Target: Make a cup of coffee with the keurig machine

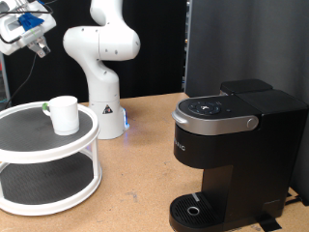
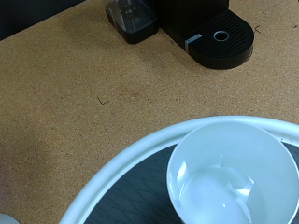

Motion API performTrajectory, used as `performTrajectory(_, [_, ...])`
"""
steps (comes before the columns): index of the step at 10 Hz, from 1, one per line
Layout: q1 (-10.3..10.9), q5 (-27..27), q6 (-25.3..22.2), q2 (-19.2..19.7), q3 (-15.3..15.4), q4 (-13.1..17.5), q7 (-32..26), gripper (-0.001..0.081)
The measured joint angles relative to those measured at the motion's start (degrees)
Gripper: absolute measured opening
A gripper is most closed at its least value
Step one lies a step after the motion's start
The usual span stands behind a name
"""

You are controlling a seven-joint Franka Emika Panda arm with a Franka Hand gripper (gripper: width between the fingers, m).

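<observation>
The white cup (image 1: 65, 114) stands upright on the top shelf of a round white two-tier stand (image 1: 29, 145) at the exterior view's left. In the wrist view I look straight down into the cup (image 2: 234, 177); its inside looks white and empty. The black keurig machine (image 1: 232, 155) stands at the exterior view's right with its lid down and a bare drip base (image 1: 196, 208); the drip base also shows in the wrist view (image 2: 222, 37). My gripper (image 1: 29, 34) hangs high above the stand, well clear of the cup. Its fingers do not show in the wrist view.
A small green thing (image 1: 45, 108) is on the cup's handle. The white robot base (image 1: 106, 111) stands behind the stand. The brown cork tabletop (image 2: 103, 84) stretches between the stand and the machine. A small dark object (image 2: 131, 21) sits beside the machine.
</observation>
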Motion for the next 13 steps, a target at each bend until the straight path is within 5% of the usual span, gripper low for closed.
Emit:
performTrajectory(9, [0.31,-1.35,-0.26,0.24,0.0,-0.48,-3.03,0.0004])
performTrajectory(13, [0.29,-1.41,4.43,0.64,0.0,-3.22,-3.88,0.0004])
